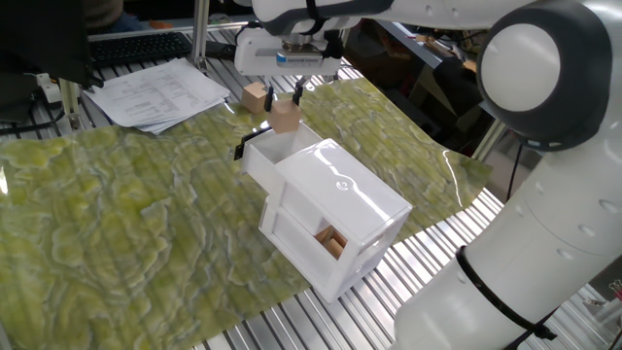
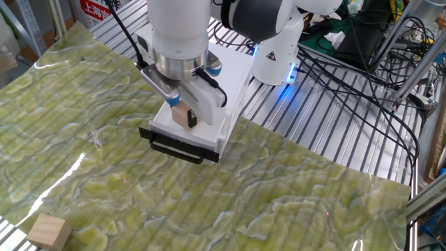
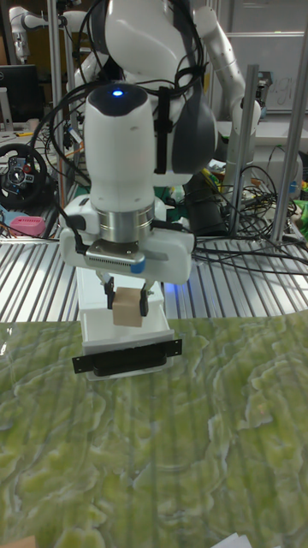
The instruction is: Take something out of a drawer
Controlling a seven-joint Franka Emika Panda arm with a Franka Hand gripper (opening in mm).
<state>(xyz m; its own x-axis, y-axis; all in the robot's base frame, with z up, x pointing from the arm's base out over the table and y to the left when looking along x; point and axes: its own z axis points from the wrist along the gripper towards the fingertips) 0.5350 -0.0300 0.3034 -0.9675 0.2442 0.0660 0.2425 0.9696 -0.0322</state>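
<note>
My gripper (image 1: 284,107) is shut on the small pale-tan wooden cube (image 1: 286,121) and holds it in the air just above the open upper drawer (image 1: 264,148) of the white box (image 1: 340,194). In the other fixed view the cube (image 2: 182,116) hangs between the fingers over the drawer (image 2: 209,136), behind its black handle (image 2: 178,148). The tall fixed view shows the cube (image 3: 127,307) clear of the drawer (image 3: 128,342). The drawer's tray looks bare.
A second pale wooden cube (image 1: 256,97) lies on the green mat beyond the drawer, also visible as the cube (image 2: 47,232) near the mat's corner. An orange-brown block (image 1: 331,241) sits in the lower drawer. Papers (image 1: 160,92) and a keyboard lie at the back.
</note>
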